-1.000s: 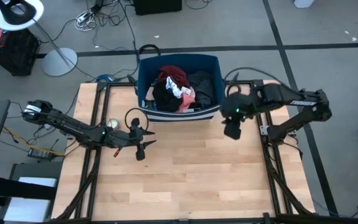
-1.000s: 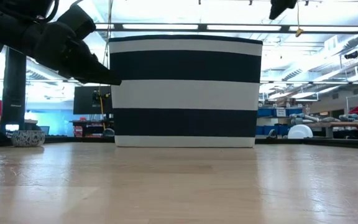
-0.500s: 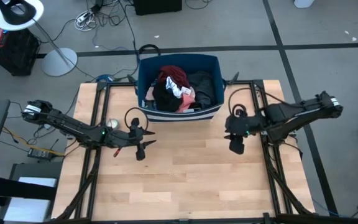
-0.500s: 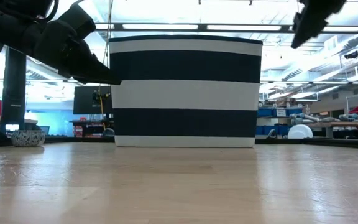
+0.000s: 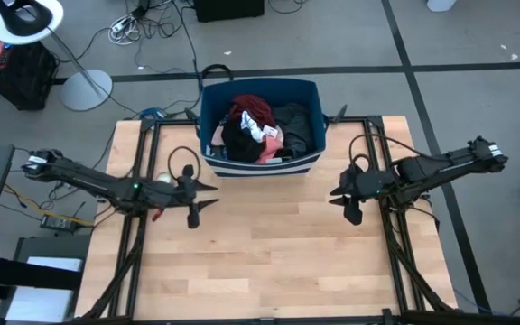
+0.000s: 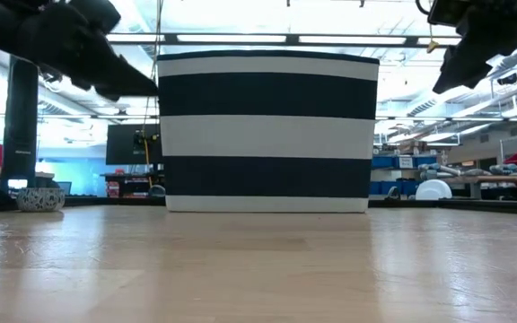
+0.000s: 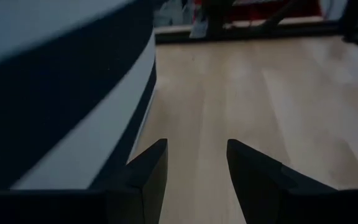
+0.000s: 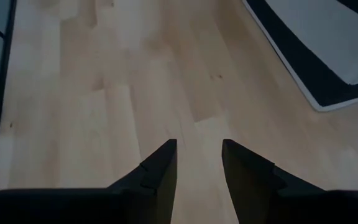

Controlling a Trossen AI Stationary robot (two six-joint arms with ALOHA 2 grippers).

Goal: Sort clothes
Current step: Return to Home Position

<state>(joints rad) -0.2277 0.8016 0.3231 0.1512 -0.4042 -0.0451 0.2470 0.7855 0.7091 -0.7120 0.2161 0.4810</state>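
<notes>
Navy-striped, the bin (image 5: 260,165) at the table's (image 5: 269,262) back edge holds the clothes (image 5: 258,129), and our left hand (image 7: 197,144) and right hand (image 8: 199,143), both open and empty, could clip its wall if they swing wide.

The dark six-joint left arm (image 5: 97,181) stretches low and almost straight toward the navy-and-white striped fabric bin (image 5: 260,165). Its two-finger left hand (image 5: 204,196) hangs just off the bin's front left corner, raised to about the height of the bin's upper band in the low view. Its dark fingers (image 7: 148,171) stand apart (empty). The matching right arm (image 5: 431,167) reaches in from the opposite side. Its right hand (image 5: 345,203) hangs off the bin's front right corner, clear of it, with fingers (image 8: 160,168) likewise parted.
</notes>
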